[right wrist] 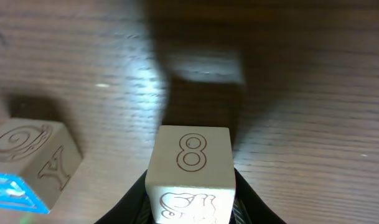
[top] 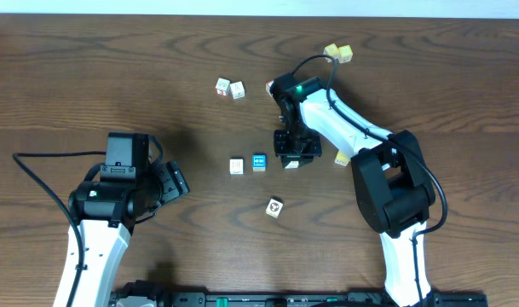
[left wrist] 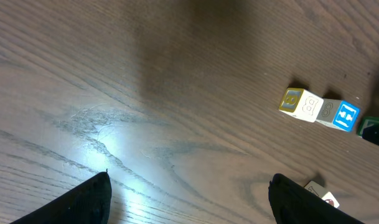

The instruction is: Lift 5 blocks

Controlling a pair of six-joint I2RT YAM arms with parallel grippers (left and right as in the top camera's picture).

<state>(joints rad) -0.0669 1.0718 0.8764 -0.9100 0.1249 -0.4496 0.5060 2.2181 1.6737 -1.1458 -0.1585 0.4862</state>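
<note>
My right gripper [top: 294, 155] [right wrist: 190, 190] is shut on a cream block [right wrist: 190, 167] printed with an 8, and its dark fingers press both sides. I cannot tell whether that block [top: 291, 163] touches the table. Just left of it sit the blue-faced block [top: 259, 161] [right wrist: 33, 158] [left wrist: 340, 115] and the yellow-faced block [top: 236, 166] [left wrist: 300, 103]. The block with a red-and-black mark [top: 275, 207] [left wrist: 322, 194] lies nearer the front. Another yellowish block [top: 342, 158] rests by the right arm. My left gripper [top: 175, 181] [left wrist: 189, 190] hangs open over bare wood, holding nothing.
At the back stand two white cubes [top: 229, 88], a red-topped cube [top: 269, 86] and a pale yellow-green pair [top: 338, 53]. The right arm's cable [top: 314, 61] loops near that pair. The wooden table [top: 89, 77] ends at a pale strip along the far edge.
</note>
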